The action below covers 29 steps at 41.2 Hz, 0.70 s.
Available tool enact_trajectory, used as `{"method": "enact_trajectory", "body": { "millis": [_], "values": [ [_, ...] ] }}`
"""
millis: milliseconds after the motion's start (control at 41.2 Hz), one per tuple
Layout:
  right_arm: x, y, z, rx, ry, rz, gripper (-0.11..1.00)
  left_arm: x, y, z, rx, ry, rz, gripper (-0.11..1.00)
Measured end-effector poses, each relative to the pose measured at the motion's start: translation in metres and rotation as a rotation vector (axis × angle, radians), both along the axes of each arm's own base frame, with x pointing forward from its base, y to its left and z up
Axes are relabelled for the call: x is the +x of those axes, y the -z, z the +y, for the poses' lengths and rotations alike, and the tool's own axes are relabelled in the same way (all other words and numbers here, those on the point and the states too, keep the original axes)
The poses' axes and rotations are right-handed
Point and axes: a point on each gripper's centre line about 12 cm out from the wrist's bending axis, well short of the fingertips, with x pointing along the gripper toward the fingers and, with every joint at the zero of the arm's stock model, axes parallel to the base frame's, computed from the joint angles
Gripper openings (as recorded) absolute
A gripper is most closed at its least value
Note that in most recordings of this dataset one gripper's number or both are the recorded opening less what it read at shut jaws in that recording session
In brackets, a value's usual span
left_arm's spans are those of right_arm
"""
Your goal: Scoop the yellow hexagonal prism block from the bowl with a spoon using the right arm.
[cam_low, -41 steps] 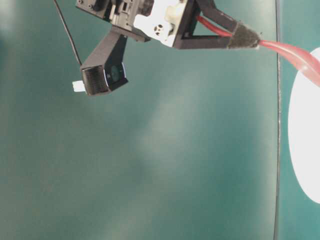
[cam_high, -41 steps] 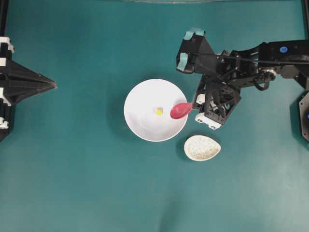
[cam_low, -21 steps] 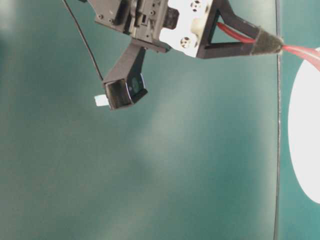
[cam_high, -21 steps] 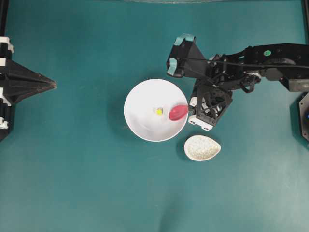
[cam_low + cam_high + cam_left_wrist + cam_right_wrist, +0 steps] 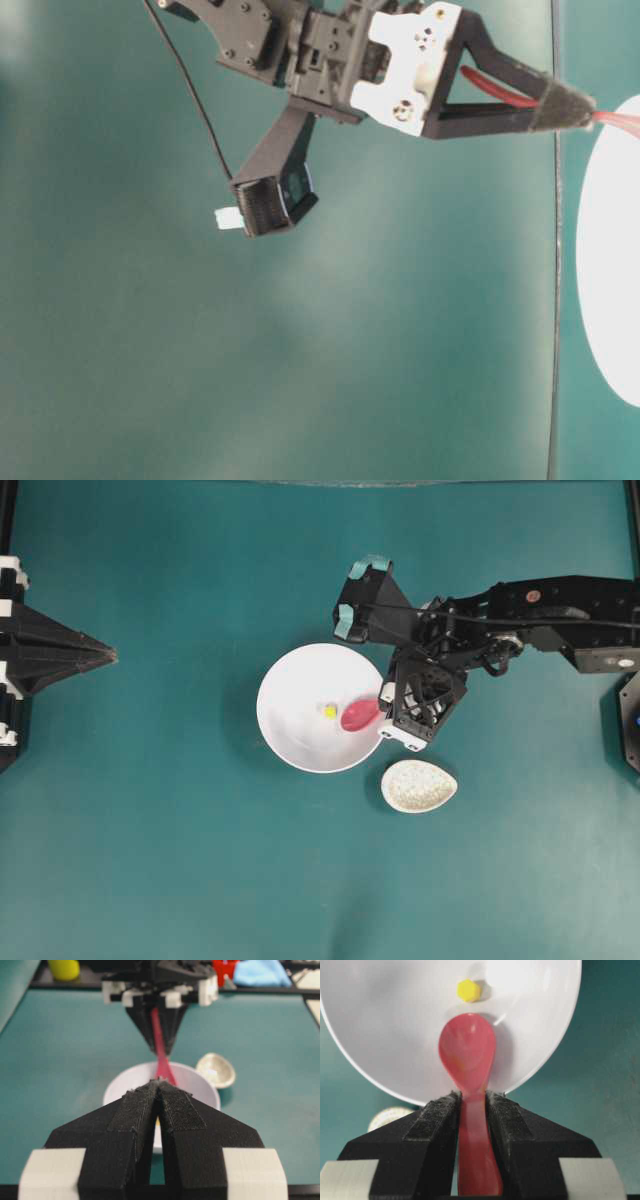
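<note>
My right gripper [image 5: 472,1110] pinches the glossy, likely slippery spoon [image 5: 468,1055] by its stiff handle, scoop inside the bowl [image 5: 395,1025] just below the tiny, light yellow block [image 5: 468,990] at upper centre, which may skate away; my left gripper [image 5: 159,1091] is pressed together

Overall light: you get bright, even light from above; the teal table [image 5: 150,830] reads uniformly.
Shadows: soft, short shadow along the left outer edge of the bowl [image 5: 290,695]; faint shadow beside the block [image 5: 468,990] inside it.
Glare: the bowl's white is nearly blown out in your table-level view; soft sheen on the spoon [image 5: 467,1055].
Table-level view: pale hazy patches wash over the teal left of the bowl.
Focus: in your left wrist view, objects beyond the bowl blur.
</note>
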Motion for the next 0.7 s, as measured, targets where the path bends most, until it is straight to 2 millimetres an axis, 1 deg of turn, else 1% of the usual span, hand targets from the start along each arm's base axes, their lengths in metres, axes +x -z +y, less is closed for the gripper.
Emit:
{"method": "enact_trajectory", "body": {
  "millis": [462, 704],
  "values": [
    [0.011, 0.014, -0.003, -0.012, 0.008, -0.027, 0.25, 0.000, 0.000, 0.000, 0.000, 0.000, 0.000, 0.01],
    [0.018, 0.017, -0.004, -0.023, 0.017, -0.071, 0.24, 0.000, 0.000, 0.000, 0.000, -0.002, 0.000, 0.01]
  ]
}}
